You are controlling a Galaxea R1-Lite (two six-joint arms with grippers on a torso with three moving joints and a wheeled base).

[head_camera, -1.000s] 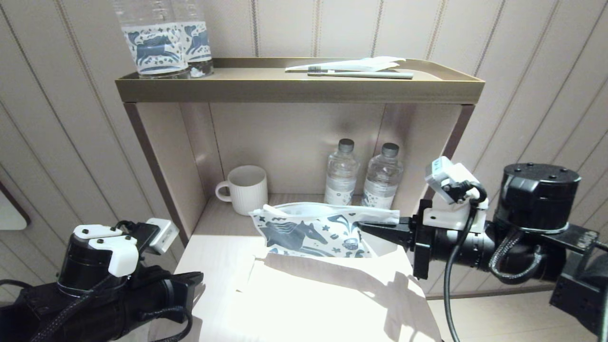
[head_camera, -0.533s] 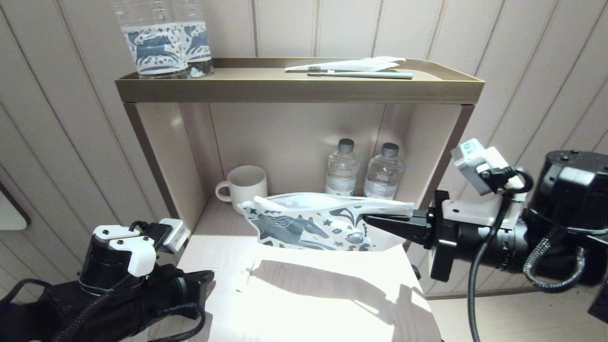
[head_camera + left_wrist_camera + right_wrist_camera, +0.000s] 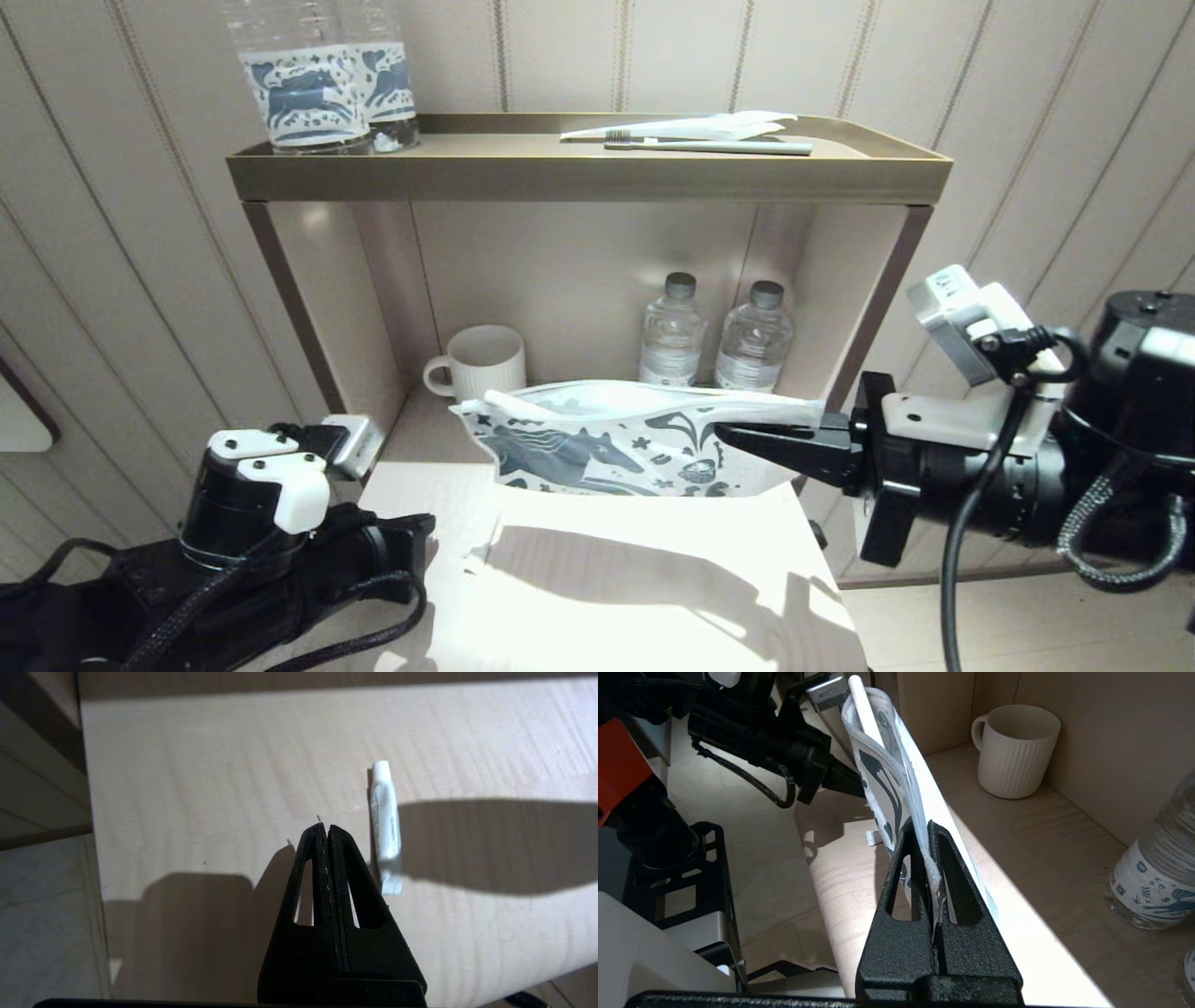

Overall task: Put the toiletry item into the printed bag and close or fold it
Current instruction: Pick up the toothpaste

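Observation:
The printed bag, white with a dark teal horse, hangs upright over the light wooden table. My right gripper is shut on its right top edge. In the right wrist view the bag's rim runs away from that gripper, and a white rod-like piece shows at the far end. My left gripper is shut on nothing, low over the table. A small white tube lies flat just beside its tips. A toothbrush lies on the top shelf.
A shelf unit stands behind the table. Its lower bay holds a white ribbed mug and two water bottles. Two horse-label bottles stand on top at the left, and a white wrapper lies by the toothbrush.
My right gripper has lifted the bag and drawn back to the right, and the bag now hangs higher and stretched out. My left arm has moved forward toward the table.

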